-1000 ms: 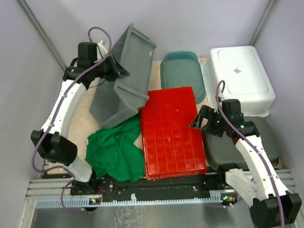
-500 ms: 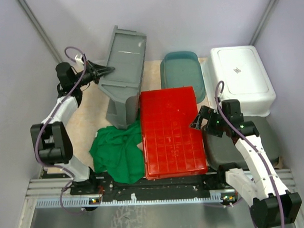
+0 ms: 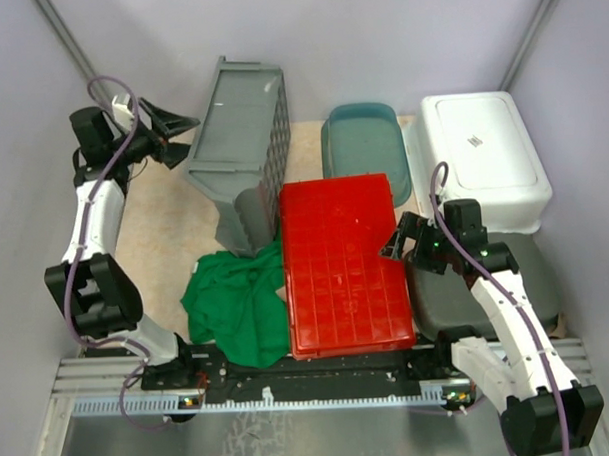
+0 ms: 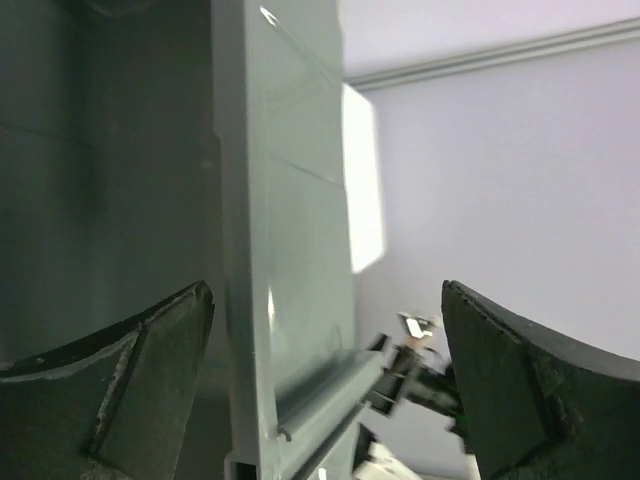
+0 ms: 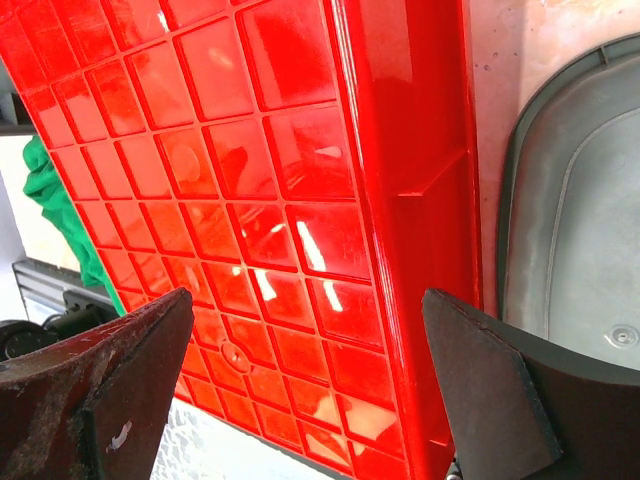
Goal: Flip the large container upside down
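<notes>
The large gray bin [image 3: 243, 130] stands tipped up on end near the far-left corner of the table [image 3: 170, 243], its ribbed side facing right. The left gripper [image 3: 189, 140] sits just beside its left edge with fingers spread wide, gripping nothing. Only the left wrist camera shows the bin's pale wall filling the gap ahead of those fingers.

Against the bin's right side lies a red crate [image 3: 341, 272], grid bottom up, with a green cloth [image 3: 232, 306] at the near edge. The right gripper [image 3: 395, 235] hangs splayed over the crate's right rim. Its wrist camera shows a dark gray tub [image 5: 580, 220] alongside.
</notes>
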